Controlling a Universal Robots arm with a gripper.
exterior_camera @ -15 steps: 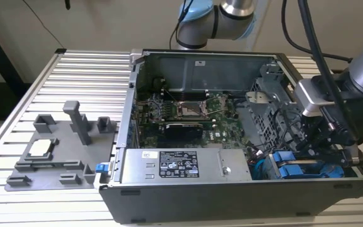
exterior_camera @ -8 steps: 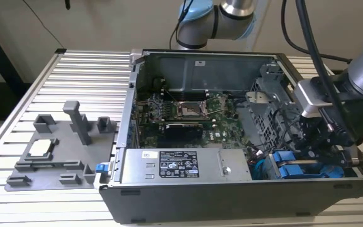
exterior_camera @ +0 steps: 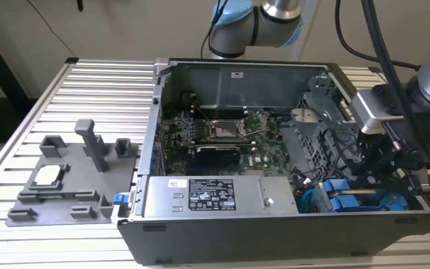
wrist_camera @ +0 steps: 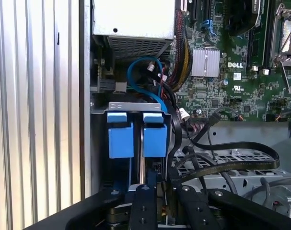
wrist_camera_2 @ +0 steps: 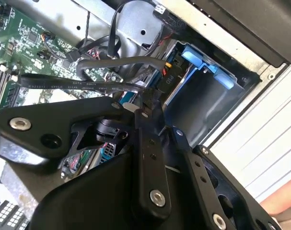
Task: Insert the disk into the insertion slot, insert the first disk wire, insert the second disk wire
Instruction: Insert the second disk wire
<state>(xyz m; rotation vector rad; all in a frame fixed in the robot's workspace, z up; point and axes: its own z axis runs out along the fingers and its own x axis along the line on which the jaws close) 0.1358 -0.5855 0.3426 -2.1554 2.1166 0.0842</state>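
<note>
The silver and pale-blue jointed arm rises behind the open black computer case and its wrist comes down over the case's corner at the exterior view's right. The black end effector reaches inside the case, its linkage fingers drawn close together.

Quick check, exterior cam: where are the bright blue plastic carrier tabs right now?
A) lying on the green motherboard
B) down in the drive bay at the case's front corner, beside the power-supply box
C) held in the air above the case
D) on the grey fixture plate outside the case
B: the bright blue plastic carrier tabs sit low inside the black computer case, to the exterior view's right of the grey labelled power-supply box; they also show in the first wrist view.
</note>
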